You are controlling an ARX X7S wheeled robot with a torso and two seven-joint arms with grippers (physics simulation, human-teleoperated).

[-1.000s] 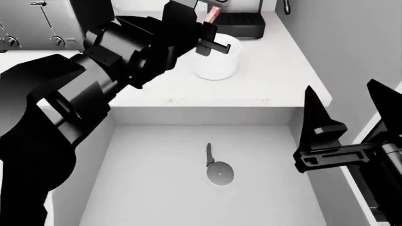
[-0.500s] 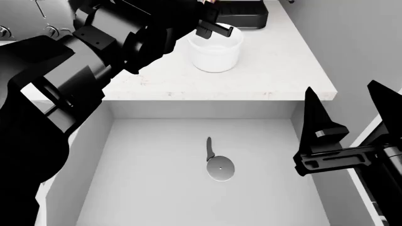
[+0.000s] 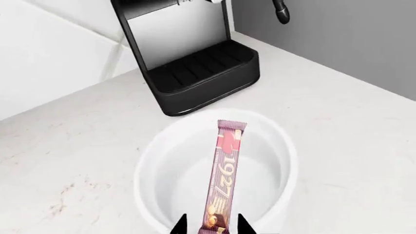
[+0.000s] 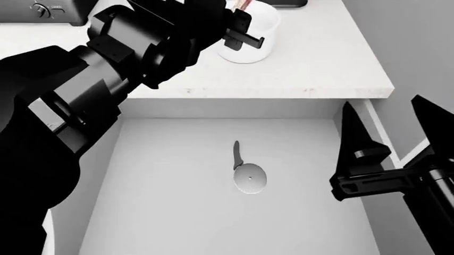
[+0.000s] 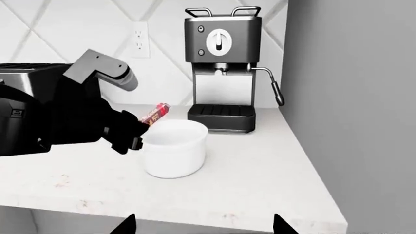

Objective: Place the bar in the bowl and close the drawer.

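My left gripper (image 3: 213,228) is shut on the lower end of the red-wrapped bar (image 3: 224,170). The bar hangs over the opening of the white bowl (image 3: 151,168), pointing toward the far rim. From the head view the bar's tip (image 4: 243,4) shows just above the bowl (image 4: 261,33), with the left gripper (image 4: 237,24) at the bowl's near-left rim. The right wrist view shows the bar (image 5: 155,113) tilted above the bowl (image 5: 175,156). The drawer (image 4: 163,202) stands open below the counter. My right gripper (image 4: 394,133) is open and empty over the drawer's right side.
A pizza cutter (image 4: 248,178) lies in the middle of the drawer floor. A black espresso machine (image 5: 222,63) stands just behind the bowl, and a toaster (image 5: 26,78) stands at the counter's left. A grey wall (image 5: 351,97) bounds the counter on the right.
The head view has shifted, so counter and bowl sit higher in the picture. My left gripper has brought the bar closer over the bowl. The right gripper has barely moved.
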